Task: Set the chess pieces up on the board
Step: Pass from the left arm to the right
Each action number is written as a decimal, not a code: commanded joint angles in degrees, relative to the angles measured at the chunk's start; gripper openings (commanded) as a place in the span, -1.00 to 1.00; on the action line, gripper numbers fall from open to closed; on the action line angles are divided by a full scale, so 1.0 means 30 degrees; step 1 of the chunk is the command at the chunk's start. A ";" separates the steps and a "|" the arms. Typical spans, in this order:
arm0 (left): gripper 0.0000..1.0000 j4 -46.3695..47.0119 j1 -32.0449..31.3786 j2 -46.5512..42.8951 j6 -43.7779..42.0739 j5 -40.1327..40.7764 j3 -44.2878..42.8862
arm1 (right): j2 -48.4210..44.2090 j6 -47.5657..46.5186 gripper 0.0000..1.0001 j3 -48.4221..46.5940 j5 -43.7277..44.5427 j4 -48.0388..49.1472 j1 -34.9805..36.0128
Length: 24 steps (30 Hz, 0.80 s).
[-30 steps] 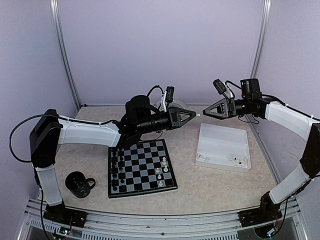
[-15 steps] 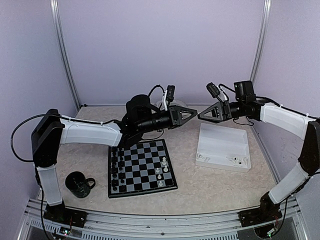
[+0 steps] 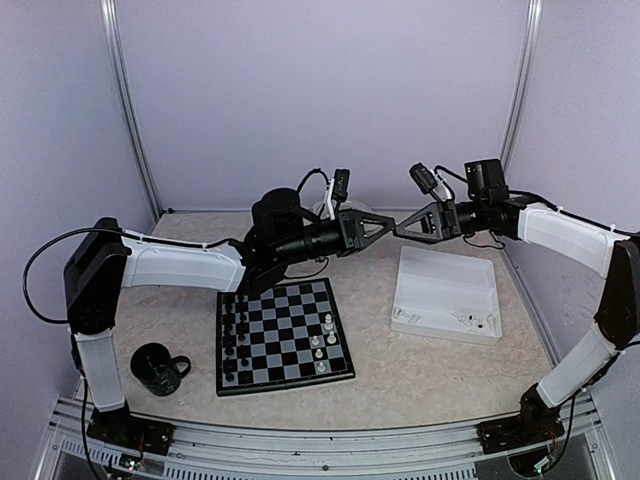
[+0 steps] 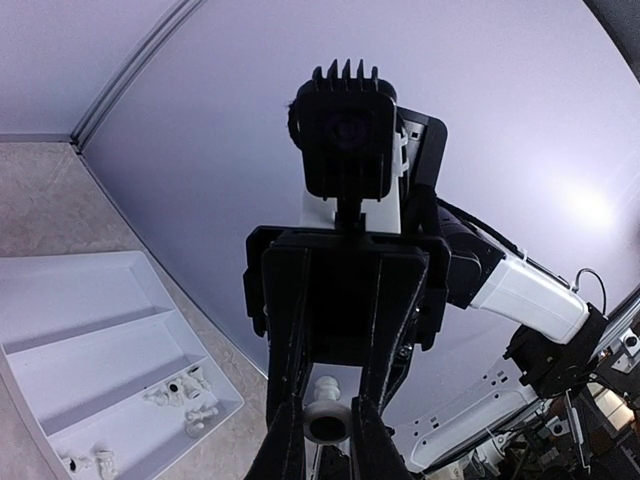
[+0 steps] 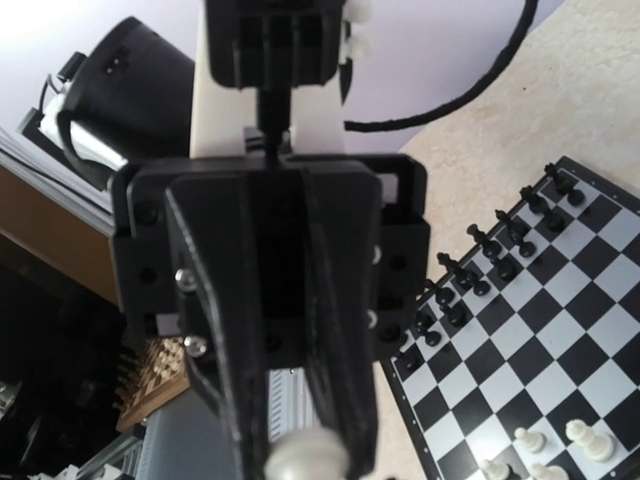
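Note:
High over the table my left gripper and right gripper meet tip to tip. A small white chess piece sits pinched in the left gripper, its round base facing that camera. The right gripper is closing on the same white piece at its fingertips. Below lies the board, with black pieces along its left side and a few white pieces near its right edge. The right wrist view shows the board and black pieces too.
A white compartment tray lies right of the board, with several white pieces in its near corner; the tray also shows in the left wrist view. A black mug stands left of the board. Walls enclose the table.
The right gripper has moved left up to the left gripper's tip and its jaws are closing on the white piece. The left arm has barely moved.

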<state>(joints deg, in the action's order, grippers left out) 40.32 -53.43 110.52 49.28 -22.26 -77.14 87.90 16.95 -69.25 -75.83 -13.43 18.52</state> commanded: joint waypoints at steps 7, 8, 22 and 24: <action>-0.85 0.0658 0.0074 0.0153 0.0179 -0.0203 0.0153 | -0.0586 0.0004 -0.55 -0.0320 -0.0067 0.0402 -0.0403; -0.85 0.0683 0.0076 0.0150 0.0178 -0.0183 0.0170 | -0.0614 0.0004 -0.55 -0.0320 -0.0039 0.0419 -0.0403; -0.85 0.0330 -0.0058 0.0491 0.0269 -0.0225 -0.0133 | -0.0983 -0.0373 -0.76 -0.0381 0.0013 0.0331 -0.0407; -0.85 0.0295 -0.0054 0.0584 0.0340 -0.0226 -0.0190 | -0.0998 -0.0435 -0.82 -0.0420 0.0023 0.0284 -0.0416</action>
<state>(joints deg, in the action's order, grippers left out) 40.93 -53.39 110.54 49.89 -22.28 -77.12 86.80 16.53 -69.49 -75.48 -13.19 17.67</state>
